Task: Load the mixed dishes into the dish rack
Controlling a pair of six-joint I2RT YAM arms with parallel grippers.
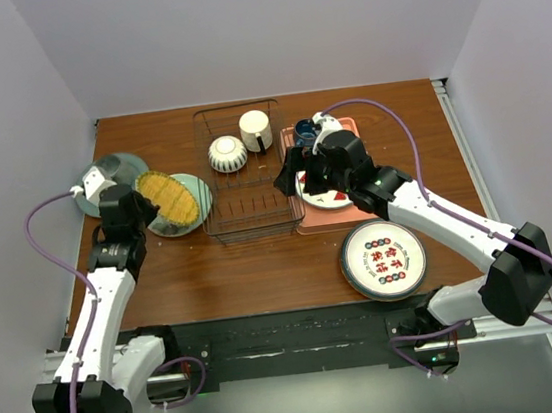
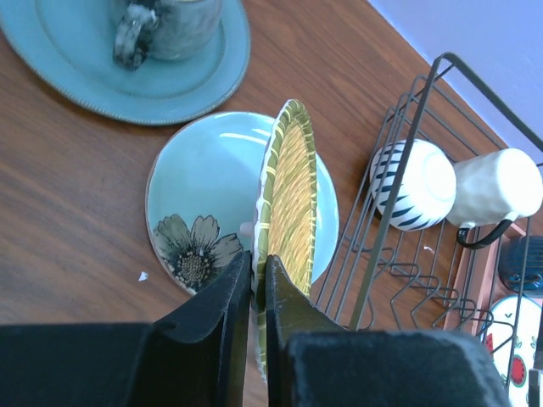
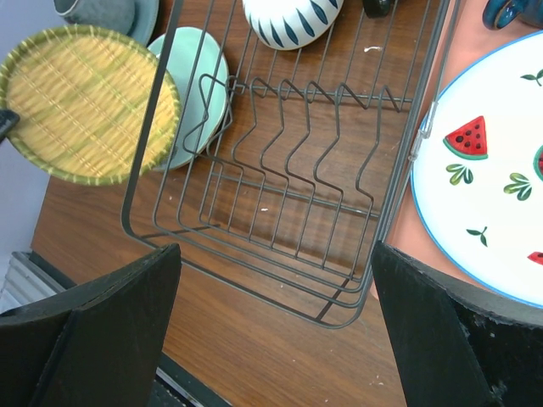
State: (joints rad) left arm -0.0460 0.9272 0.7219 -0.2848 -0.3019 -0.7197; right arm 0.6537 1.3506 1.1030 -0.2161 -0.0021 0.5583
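Left end effector (image 2: 259, 273) clamped on the rim of the yellow textured plate (image 2: 293, 195), holding it on edge above the mint-green plate (image 2: 204, 174), likely to slot into the dish rack (image 1: 251, 205) at its 3 o'clock; right end effector (image 3: 271, 339) wide open, empty, over the rack's 4 o'clock corner.

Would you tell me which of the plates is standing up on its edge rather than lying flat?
The yellow woven-textured plate, pinched at its rim by the left arm's fingers; the mint-green plate and the others lie flat.
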